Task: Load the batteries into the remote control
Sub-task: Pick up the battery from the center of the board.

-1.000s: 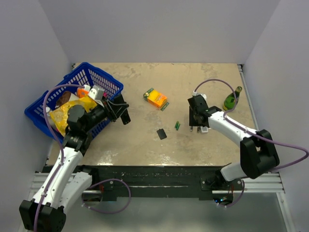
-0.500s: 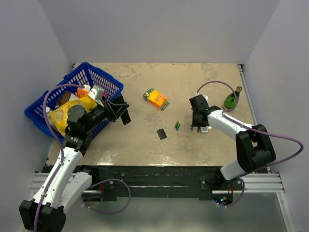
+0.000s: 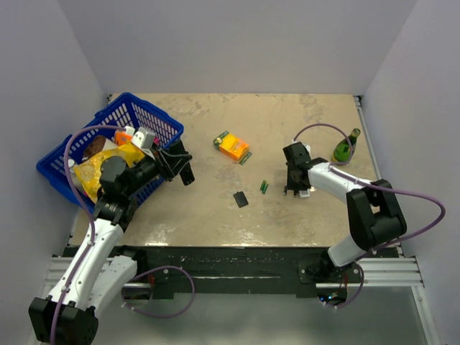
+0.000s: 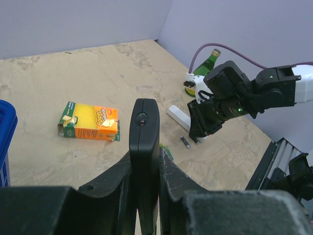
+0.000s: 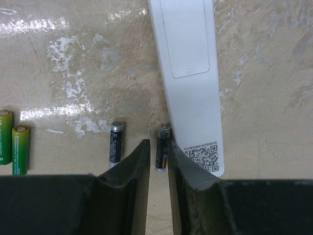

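Remote control (image 4: 144,122) clenched in left hand (image 4: 145,164); right hand (image 5: 157,149) straddles dark battery (image 5: 163,137) beside white bar (image 5: 188,73), grip unclear

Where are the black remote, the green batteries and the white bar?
black remote (image 4: 144,132): left wrist view, middle of its narrow face.
green batteries (image 5: 20,149): right wrist view, body of the right-hand one.
white bar (image 5: 188,73): right wrist view, its flat back panel.

white bar (image 5: 188,73): QR code | orange pack (image 4: 88,122): script logo, illegible
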Controlling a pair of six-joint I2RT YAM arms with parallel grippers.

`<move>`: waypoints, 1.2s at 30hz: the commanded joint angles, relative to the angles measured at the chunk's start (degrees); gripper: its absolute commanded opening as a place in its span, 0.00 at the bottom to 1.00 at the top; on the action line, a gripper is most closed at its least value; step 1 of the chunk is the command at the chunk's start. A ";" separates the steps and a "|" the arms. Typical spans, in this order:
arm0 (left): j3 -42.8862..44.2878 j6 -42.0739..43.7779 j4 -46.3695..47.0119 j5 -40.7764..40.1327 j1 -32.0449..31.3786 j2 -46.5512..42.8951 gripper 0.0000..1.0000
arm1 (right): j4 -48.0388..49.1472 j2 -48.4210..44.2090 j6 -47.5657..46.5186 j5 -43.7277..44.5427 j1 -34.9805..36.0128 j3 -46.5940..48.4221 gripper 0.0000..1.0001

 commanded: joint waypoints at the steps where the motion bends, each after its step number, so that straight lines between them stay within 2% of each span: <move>1: 0.01 -0.58 2.76 0.67 0.52 -0.66 0.00 | 1.50 1.01 -0.04 -0.25 -0.52 -0.05 0.24; 11: 0.01 -0.49 2.68 0.67 0.52 -0.57 0.00 | 2.12 2.68 -0.22 -0.51 -0.96 -0.40 0.23; 17: 0.01 -0.49 2.76 0.85 0.52 -0.22 0.00 | 2.47 3.03 -1.01 -1.74 -1.04 0.03 0.18; 22: 0.01 -0.49 2.76 0.85 0.52 -0.31 0.00 | 2.21 3.39 -1.54 -2.62 -1.04 0.21 0.03; 26: -0.08 -0.67 2.85 1.11 0.52 -0.31 0.00 | 2.03 0.67 -1.89 -3.50 -0.96 -0.40 0.02; 31: -0.34 -1.98 4.17 1.99 0.52 0.31 0.00 | 2.90 -8.11 -3.38 -6.56 -0.87 -0.93 0.00; 36: -1.13 -6.11 7.50 2.78 0.52 1.36 0.00 | 6.50 -17.17 -4.00 -9.30 2.29 -1.11 0.00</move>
